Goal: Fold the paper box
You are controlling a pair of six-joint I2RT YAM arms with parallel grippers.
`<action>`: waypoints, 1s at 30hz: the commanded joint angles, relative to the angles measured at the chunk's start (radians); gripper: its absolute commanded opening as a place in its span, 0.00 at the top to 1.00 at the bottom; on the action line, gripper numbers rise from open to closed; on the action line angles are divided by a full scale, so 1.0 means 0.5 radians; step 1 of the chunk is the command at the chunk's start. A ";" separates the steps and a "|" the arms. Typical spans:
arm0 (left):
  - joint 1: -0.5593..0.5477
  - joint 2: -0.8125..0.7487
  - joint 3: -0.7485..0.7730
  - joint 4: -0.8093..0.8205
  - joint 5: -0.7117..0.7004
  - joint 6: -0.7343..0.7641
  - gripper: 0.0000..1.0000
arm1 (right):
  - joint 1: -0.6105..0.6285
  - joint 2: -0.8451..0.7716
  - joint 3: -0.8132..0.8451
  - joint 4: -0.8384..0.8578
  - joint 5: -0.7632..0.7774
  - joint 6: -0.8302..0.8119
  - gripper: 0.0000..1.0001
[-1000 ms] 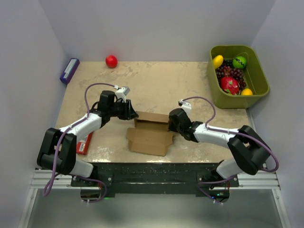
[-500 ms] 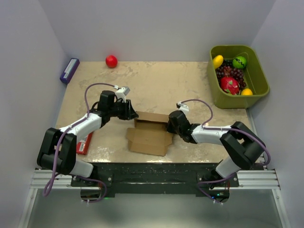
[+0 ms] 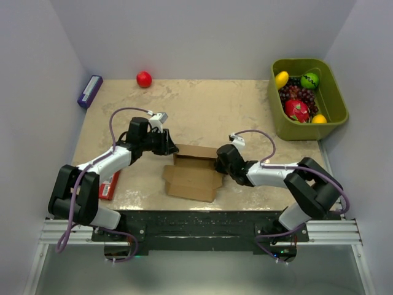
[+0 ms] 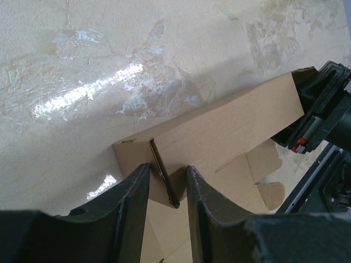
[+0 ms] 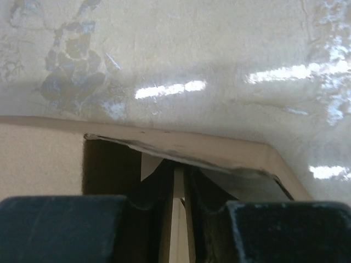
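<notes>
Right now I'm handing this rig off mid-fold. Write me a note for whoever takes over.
Left gripper: jaws apart, straddling an upright flap at the left end of the paper box, not pinching it.
Right gripper: slightly open at the box's right end.
Box: on the table between the two arms. Its far part is raised into a long narrow section, and its near panels lie flat.
Done: far section stood up.
Left: fold up the flat near panels and flaps, then close the box.
</notes>
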 commanded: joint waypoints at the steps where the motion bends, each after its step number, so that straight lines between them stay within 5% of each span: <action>1: 0.004 -0.001 0.021 -0.130 -0.066 0.089 0.62 | 0.138 -0.328 0.005 -0.380 0.288 -0.041 0.77; 5: 0.004 -0.111 -0.013 -0.159 -0.192 0.148 0.61 | 0.331 -0.611 0.067 -0.700 0.406 -0.060 0.54; 8: 0.004 -0.063 -0.001 -0.158 -0.122 0.145 0.61 | 0.420 -0.719 0.101 -0.856 0.351 0.014 0.52; 18: 0.001 -0.099 0.008 -0.149 -0.069 0.132 0.61 | 0.494 -0.481 0.064 -0.765 0.148 0.167 0.63; 30: 0.004 -0.102 0.015 -0.143 -0.038 0.132 0.61 | 0.469 -0.103 0.275 -1.065 0.289 0.103 0.65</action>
